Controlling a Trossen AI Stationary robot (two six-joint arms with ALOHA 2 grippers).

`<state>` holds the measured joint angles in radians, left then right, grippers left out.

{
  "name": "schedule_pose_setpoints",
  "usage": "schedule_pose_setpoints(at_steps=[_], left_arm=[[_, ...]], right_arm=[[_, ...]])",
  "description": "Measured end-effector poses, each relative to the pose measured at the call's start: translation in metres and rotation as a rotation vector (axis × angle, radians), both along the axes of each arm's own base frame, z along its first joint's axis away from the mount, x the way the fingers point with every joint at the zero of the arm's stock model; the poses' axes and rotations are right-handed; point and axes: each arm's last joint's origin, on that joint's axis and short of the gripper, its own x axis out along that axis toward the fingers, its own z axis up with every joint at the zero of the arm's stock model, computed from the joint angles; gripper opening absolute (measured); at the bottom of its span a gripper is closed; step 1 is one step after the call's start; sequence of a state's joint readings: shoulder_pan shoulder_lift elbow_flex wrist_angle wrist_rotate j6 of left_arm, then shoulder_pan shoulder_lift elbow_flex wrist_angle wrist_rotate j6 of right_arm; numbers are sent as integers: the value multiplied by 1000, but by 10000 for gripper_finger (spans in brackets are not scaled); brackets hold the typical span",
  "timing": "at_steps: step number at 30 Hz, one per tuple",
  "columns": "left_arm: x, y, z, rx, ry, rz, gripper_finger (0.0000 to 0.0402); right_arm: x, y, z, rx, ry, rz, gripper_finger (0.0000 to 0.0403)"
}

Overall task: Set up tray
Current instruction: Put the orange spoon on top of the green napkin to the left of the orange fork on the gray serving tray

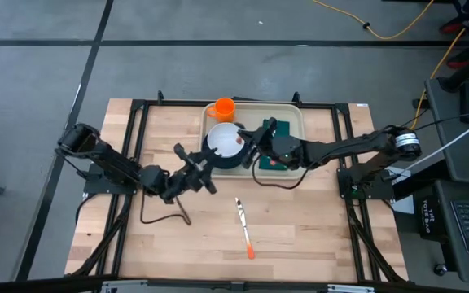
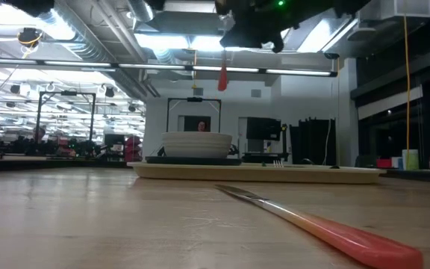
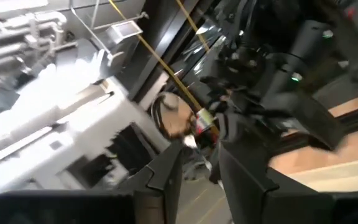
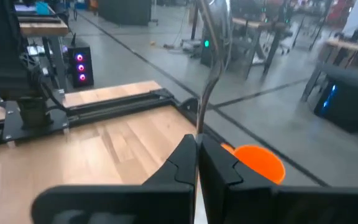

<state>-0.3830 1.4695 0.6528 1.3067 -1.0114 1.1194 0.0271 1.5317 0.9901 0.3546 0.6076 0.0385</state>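
The beige tray (image 1: 293,122) lies at the table's far middle. On it are a white bowl (image 1: 225,140) on a dark plate, an orange cup (image 1: 223,108) and a green napkin (image 1: 282,156). My right gripper (image 1: 249,140) hovers over the tray beside the bowl, shut on a utensil with a thin metal shaft (image 4: 209,68) and an orange-red handle (image 2: 222,78). My left gripper (image 1: 205,165) stands open just off the tray's near left edge, with nothing between its fingers (image 3: 166,177). My right gripper pinches the utensil's metal shaft (image 4: 199,127) between its two shut fingers. The fingers reach in about level from the table's right and lie across the shaft. The utensil stands upright, metal end above the fingers, orange-red handle (image 2: 222,81) hanging below, lifted clear of the tray.
A knife (image 1: 244,228) with an orange-red handle lies on the bare wood near the table's front middle. A dark cable loop (image 1: 166,218) lies below the left arm. Black frame rails (image 1: 137,146) run along the table's left and right sides.
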Motion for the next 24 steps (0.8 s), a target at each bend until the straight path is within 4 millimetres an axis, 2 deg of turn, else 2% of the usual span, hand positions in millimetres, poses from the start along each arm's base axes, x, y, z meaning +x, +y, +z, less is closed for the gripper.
schedule_pose_setpoints(at_steps=[5,9,13,19,24], left_arm=[[-26,5,-17,-94,-58,-138,69],[-38,8,-28,-162,-10,-245,35],[-41,11,-37,-246,85,-357,5],[-42,14,-41,-333,117,-419,2],[-42,12,-47,-363,159,-419,3]], right_arm=[[-15,1,5,57,62,-8,8],[-27,-1,2,140,133,-38,8],[-36,-8,2,245,154,-49,8],[-40,-24,-1,365,173,-23,8],[-47,-50,-6,517,194,-8,8]])
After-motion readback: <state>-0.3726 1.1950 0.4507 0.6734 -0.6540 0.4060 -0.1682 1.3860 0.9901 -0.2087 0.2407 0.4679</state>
